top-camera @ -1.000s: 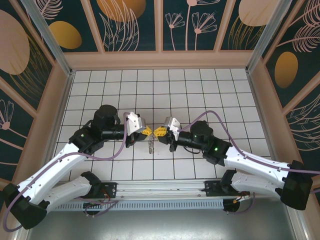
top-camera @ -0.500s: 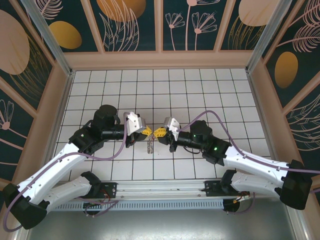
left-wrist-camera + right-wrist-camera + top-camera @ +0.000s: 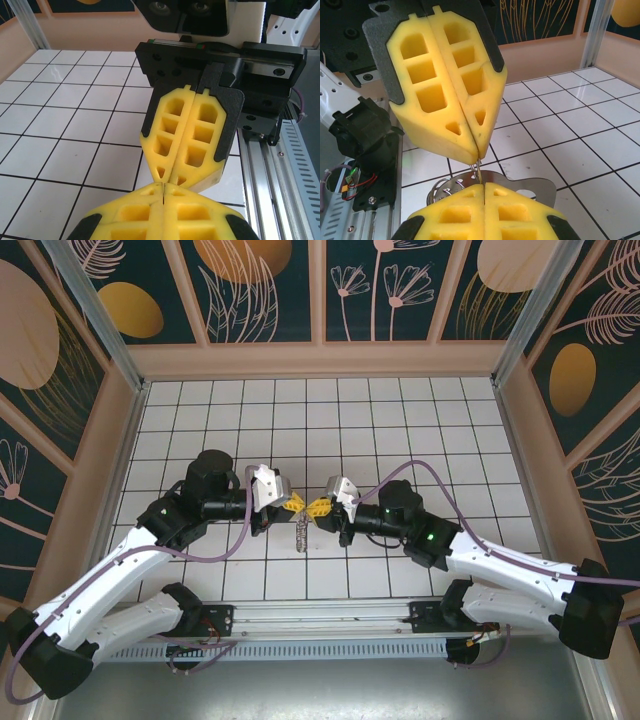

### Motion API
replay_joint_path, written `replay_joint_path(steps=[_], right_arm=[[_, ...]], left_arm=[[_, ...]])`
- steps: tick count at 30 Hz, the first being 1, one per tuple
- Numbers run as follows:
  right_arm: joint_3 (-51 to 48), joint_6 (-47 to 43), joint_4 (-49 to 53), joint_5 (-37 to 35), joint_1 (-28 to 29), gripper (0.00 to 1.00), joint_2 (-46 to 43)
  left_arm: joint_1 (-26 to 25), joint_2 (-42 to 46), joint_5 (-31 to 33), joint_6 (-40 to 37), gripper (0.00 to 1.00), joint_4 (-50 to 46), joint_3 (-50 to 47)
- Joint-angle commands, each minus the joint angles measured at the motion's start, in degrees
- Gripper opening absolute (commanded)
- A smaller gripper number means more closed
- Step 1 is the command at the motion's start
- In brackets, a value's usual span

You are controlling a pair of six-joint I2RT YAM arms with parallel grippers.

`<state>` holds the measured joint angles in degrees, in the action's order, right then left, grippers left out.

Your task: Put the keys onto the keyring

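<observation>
The keyring [image 3: 478, 170] shows in the right wrist view as a thin, bare wire, running straight from the seam of one pair of yellow fingers into the seam of the other. Just below it lie the keys [image 3: 535, 189]: flat, dull silvery metal with rounded edges, and beside them a small round loop. From above, the bunch hangs as a small grey cluster under the keyring; which key is the tagged one cannot be told.

The left gripper [image 3: 294, 504] is to the left of the keyring and the right gripper [image 3: 319, 506] to its right. They meet tip to tip over it. Both are pressed fully closed, each with the wire nipped at its tip. Their fingers [image 3: 435, 95] are blocky yellow foam, cut with square and triangular hollows and backed by matt black plates.

Since a second ago the right gripper and its forearm have edged slightly toward the keyring. The left gripper sits where it did, but the hanging bunch has shifted slightly.

Under the keyring is the table [image 3: 400, 420], glossy white tiles with dark grout lines. Nearer than the keyring, a slotted metal rail [image 3: 320, 650] carries both arm bases. A purple cable [image 3: 420, 468] loops over the right arm, to the right of the keyring
</observation>
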<state>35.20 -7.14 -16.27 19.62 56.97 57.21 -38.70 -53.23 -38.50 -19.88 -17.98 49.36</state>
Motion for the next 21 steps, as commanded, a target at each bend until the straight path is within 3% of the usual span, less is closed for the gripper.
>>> replay_joint_path(steps=[1, 21], right_arm=[[1.98, 0.68, 0.14, 2.28, -0.01, 0.00, -0.89], [0.64, 1.15, 1.33, 2.97, -0.62, 0.00, -4.76]], left_arm=[[-0.21, 0.94, -0.83, -0.57, 0.00, 3.85, 0.65], [-0.23, 1.29, -1.48, -0.03, 0.00, 4.71, 0.74]])
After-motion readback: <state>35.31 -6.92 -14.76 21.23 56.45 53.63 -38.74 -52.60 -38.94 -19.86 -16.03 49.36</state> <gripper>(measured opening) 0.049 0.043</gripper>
